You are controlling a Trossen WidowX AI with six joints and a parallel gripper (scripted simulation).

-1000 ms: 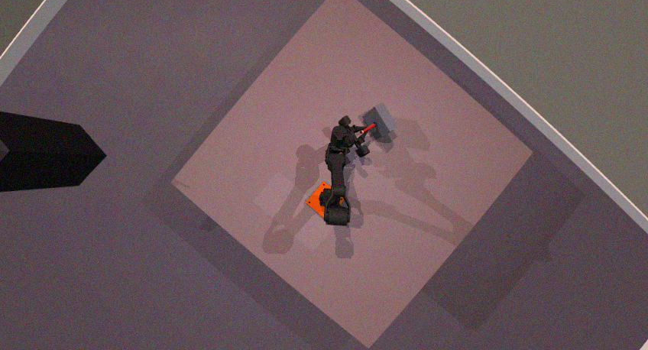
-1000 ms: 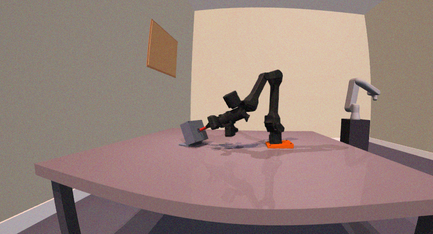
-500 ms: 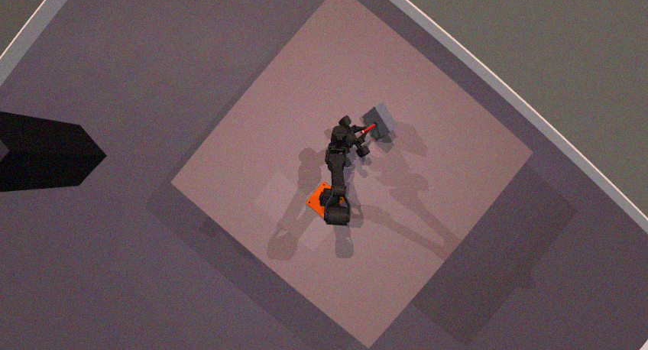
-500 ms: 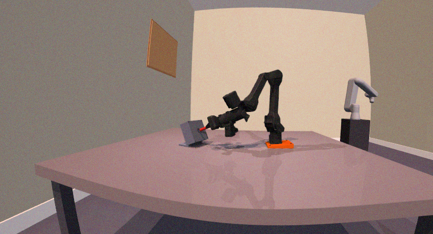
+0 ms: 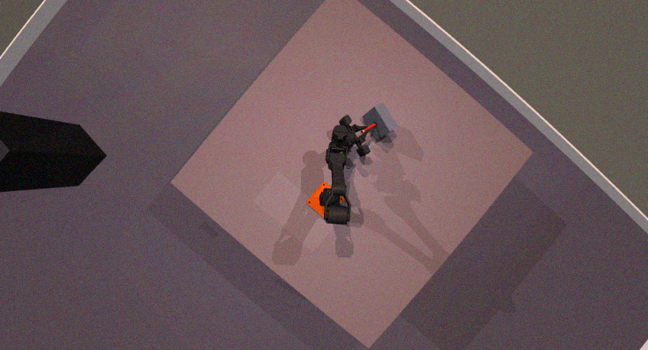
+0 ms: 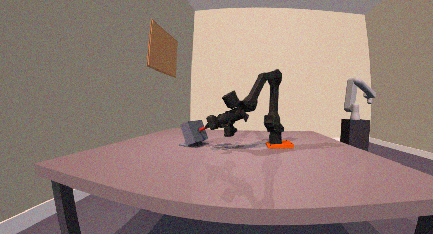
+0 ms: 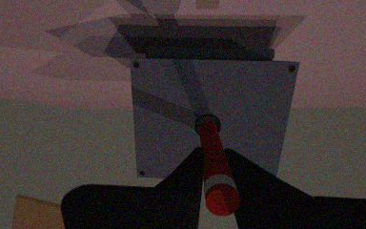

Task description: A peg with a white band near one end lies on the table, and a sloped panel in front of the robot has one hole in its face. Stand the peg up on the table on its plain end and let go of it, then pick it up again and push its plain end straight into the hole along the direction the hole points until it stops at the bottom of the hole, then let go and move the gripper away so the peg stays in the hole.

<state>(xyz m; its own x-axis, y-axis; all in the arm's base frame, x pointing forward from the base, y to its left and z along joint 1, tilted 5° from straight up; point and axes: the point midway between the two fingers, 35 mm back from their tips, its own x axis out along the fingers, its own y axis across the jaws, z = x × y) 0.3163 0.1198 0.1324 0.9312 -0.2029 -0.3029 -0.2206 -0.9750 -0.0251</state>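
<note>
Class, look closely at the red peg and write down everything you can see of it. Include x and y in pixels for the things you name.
The red peg (image 5: pixel 369 128) (image 6: pixel 201 129) (image 7: pixel 214 150) is a smooth, straight, round rod with a pale band near its flat near end. Its material is unclear. Tilted, it is held between the fingers of the gripper (image 5: pixel 362 132) (image 6: pixel 207 126) (image 7: pixel 214 157), its far end at the hole (image 7: pixel 200 125) in the grey panel (image 7: pixel 252 100); insertion depth is unclear.
</note>
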